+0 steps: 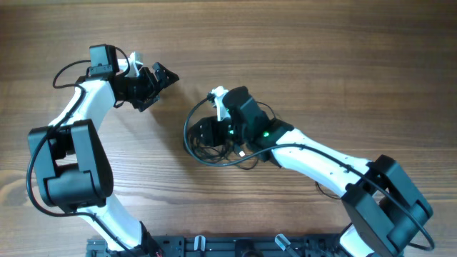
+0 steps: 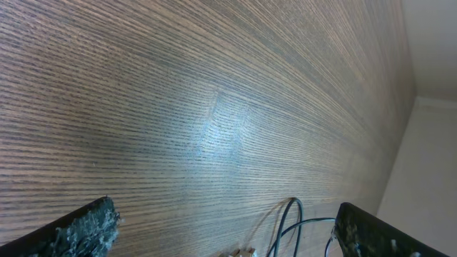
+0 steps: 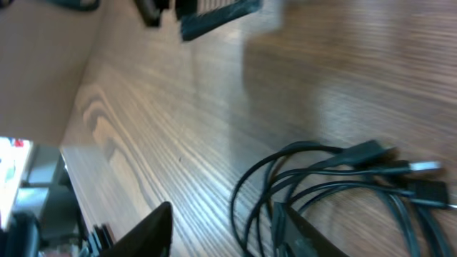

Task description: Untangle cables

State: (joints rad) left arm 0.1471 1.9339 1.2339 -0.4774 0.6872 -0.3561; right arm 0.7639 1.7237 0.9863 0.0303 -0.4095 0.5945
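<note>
Right tool [image 3: 223, 230], partly open, hides part of the cables [image 3: 360, 153] overhead

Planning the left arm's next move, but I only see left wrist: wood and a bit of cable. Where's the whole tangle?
Observer: The cables lie in one looped pile mid-table, apart from the left gripper.
Operator: Is the right gripper on them?
Observer: It is open at the pile; a loop shows between its fingers.
Operator: Any plugs showing?
Observer: Three stick out at one side, in right wrist.
</note>
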